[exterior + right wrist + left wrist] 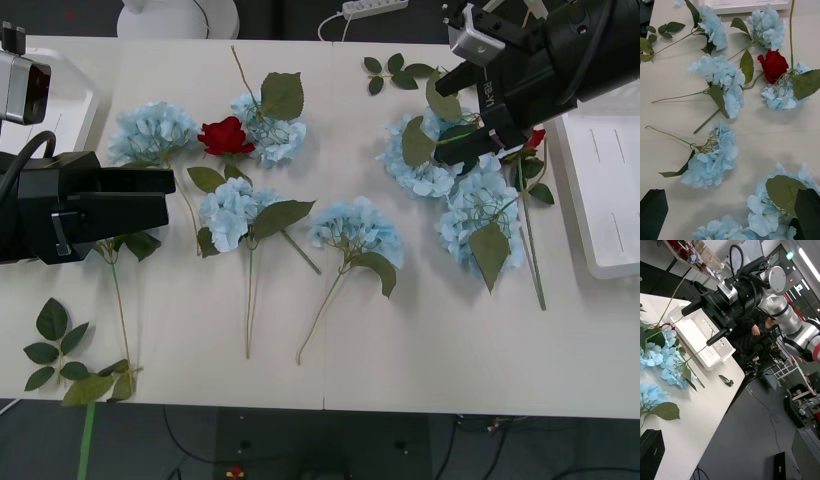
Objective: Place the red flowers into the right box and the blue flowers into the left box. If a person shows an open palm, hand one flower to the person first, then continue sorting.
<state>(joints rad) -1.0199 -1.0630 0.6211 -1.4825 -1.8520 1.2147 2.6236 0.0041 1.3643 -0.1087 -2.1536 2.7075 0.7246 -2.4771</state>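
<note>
Two red flowers lie on the white table: one (225,135) (773,65) at the middle left, one (535,138) (667,327) at the right, half hidden under my right arm. Several blue flowers (357,228) (713,161) are spread across the table. My right gripper (462,112) (730,213) (706,323) hangs open above the right blue cluster (430,165), holding nothing. The left gripper (135,195) hangs high at the table's left, open, beside a blue flower (152,132). The right box (610,190) (703,341) is a white tray at the right edge. The left box (70,105) (752,4) is at the far left.
Loose green leaf sprigs lie at the front left corner (60,350) and at the back (395,72). Bare tabletop (430,350) runs along the front edge. A power strip (375,8) lies beyond the table's back edge.
</note>
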